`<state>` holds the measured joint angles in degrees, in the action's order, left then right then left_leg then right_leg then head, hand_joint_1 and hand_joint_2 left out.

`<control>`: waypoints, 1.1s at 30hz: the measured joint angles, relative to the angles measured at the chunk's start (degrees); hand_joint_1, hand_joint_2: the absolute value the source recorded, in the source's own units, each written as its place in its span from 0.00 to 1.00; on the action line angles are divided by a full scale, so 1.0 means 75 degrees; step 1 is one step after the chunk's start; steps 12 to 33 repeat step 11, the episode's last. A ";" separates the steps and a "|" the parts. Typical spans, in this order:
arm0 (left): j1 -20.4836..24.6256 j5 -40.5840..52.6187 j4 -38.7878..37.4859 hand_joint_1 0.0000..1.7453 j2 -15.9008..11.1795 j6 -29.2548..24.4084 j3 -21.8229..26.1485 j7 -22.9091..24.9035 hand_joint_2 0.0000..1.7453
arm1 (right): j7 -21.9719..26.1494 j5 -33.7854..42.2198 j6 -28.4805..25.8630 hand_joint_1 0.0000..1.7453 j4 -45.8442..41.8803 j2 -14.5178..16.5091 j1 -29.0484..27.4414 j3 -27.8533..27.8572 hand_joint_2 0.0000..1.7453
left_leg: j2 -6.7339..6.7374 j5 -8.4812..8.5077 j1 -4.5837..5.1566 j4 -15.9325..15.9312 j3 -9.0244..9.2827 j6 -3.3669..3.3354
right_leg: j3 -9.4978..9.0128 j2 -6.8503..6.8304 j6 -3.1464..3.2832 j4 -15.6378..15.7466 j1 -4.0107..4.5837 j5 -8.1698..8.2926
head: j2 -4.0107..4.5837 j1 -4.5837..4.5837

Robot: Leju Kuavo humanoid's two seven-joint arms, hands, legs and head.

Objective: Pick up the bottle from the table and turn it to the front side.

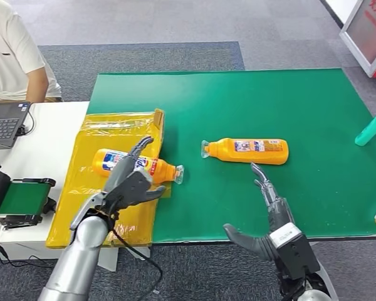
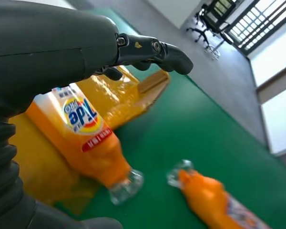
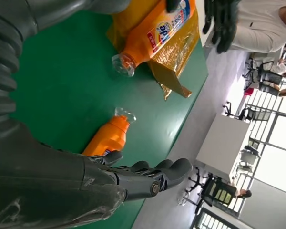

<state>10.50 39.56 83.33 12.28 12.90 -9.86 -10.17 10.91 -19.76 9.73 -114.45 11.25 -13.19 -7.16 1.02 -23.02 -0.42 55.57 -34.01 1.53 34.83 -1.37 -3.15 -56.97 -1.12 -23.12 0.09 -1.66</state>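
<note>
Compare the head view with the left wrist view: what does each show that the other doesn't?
Head view alone: the right hand open near the far bottle, a teal bottle at the mat's edge, a person at a laptop. Left wrist view alone: the Tide logo up close on the near bottle, plus a railing. Both: the two orange bottles, yellow bag, green mat, left hand above the near bottle.
</note>
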 joint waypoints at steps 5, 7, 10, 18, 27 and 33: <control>-0.0829 -0.1651 0.1367 0.00 0.0101 0.0426 0.0216 -0.0009 1.00 | -0.0001 -0.0068 0.0008 0.00 0.0004 -0.0002 -0.0069 0.0146 1.00 | 0.0000 0.0000 -0.0002 0.0000 0.0000 0.0002 | 0.0000 -0.0001 0.0006 0.0000 0.0005 -0.0005 | 0.0001 0.0001; -0.1052 -0.1975 0.1714 0.00 0.0118 0.0461 0.0278 -0.0045 1.00 | -0.0028 -0.0114 0.0008 0.00 0.0004 -0.0002 -0.0081 0.0196 1.00 | 0.0000 0.0000 -0.0002 0.0000 0.0001 0.0002 | -0.0002 -0.0001 0.0007 0.0000 0.0005 -0.0004 | 0.0000 0.0001; -0.1495 -0.2770 0.2306 0.00 0.0150 0.0505 0.0374 -0.0112 1.00 | -0.0077 -0.0198 0.0033 0.00 -0.0012 -0.0001 -0.0136 0.0310 1.00 | 0.0000 0.0000 -0.0002 0.0000 0.0002 0.0002 | -0.0004 -0.0001 0.0007 0.0000 0.0005 -0.0003 | -0.0001 0.0000; -0.1579 -0.2908 0.2416 0.00 0.0154 0.0513 0.0392 -0.0121 1.00 | -0.0084 -0.0209 0.0041 0.00 -0.0016 0.0000 -0.0148 0.0332 1.00 | 0.0000 0.0000 -0.0002 0.0000 0.0002 0.0002 | -0.0003 -0.0001 0.0007 0.0000 0.0005 -0.0003 | -0.0001 0.0000; -0.1579 -0.2908 0.2416 0.00 0.0154 0.0513 0.0392 -0.0121 1.00 | -0.0084 -0.0209 0.0041 0.00 -0.0016 0.0000 -0.0148 0.0332 1.00 | 0.0000 0.0000 -0.0002 0.0000 0.0002 0.0002 | -0.0003 -0.0001 0.0007 0.0000 0.0005 -0.0003 | -0.0001 0.0000; -0.1579 -0.2908 0.2416 0.00 0.0154 0.0513 0.0392 -0.0121 1.00 | -0.0084 -0.0209 0.0041 0.00 -0.0016 0.0000 -0.0148 0.0332 1.00 | 0.0000 0.0000 -0.0002 0.0000 0.0002 0.0002 | -0.0003 -0.0001 0.0007 0.0000 0.0005 -0.0003 | -0.0001 0.0000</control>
